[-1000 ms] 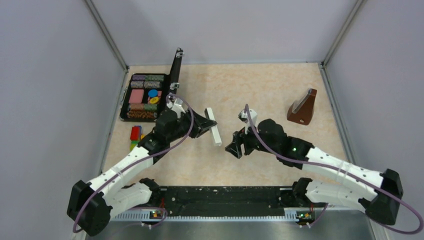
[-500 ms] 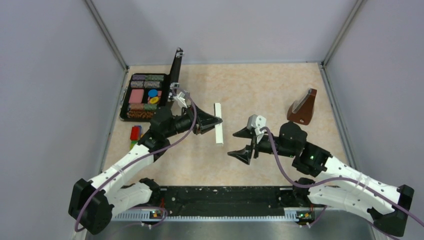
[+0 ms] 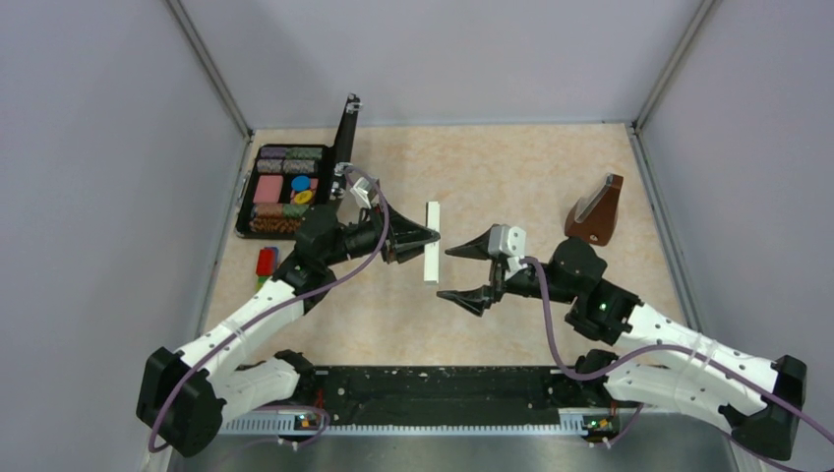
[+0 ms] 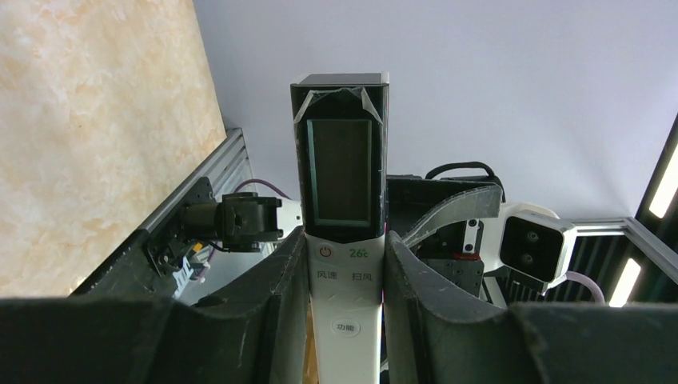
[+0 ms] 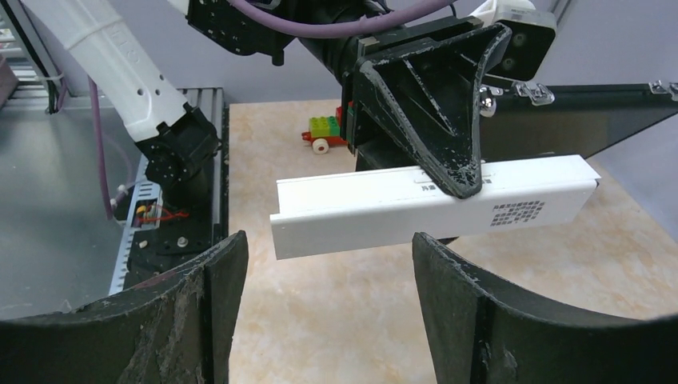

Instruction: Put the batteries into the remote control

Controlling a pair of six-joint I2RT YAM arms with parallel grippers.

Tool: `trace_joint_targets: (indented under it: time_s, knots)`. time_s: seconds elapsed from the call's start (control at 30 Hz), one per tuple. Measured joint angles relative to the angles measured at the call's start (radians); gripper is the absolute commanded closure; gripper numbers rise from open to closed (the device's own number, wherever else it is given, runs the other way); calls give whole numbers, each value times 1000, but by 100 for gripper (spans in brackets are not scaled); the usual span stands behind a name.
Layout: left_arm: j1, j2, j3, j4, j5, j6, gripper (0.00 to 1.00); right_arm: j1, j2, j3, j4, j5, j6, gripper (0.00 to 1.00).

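My left gripper (image 3: 429, 237) is shut on the white remote control (image 3: 431, 243) and holds it above the table middle. In the left wrist view the remote (image 4: 344, 264) stands between my fingers with its dark screen section at the far end. My right gripper (image 3: 456, 274) is open and empty, just right of the remote, its jaws spread wide. In the right wrist view the remote's plain white back (image 5: 376, 214) lies crosswise beyond my open fingers (image 5: 472, 320), apart from them. No batteries show in any view.
An open black case (image 3: 285, 187) of coloured pieces lies at the back left. A stacked red, yellow and green toy block (image 3: 266, 267) sits left of my left arm. A brown wooden metronome (image 3: 596, 211) stands at the right.
My left gripper turned the remote upright along the table's depth and held it there. My right gripper swung round, opened wide and moved in toward the remote from the right.
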Motion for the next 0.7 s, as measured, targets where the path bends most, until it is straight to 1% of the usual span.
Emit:
trace_joint_targets:
  time_s: [0.23,0.7]
  knots:
    - [0,0,0,1,12,-16,100,0,11,-12,58,19,-14,27]
    - [3,10,0,36,40,-21,100,0,20,-46,101,35,-19,29]
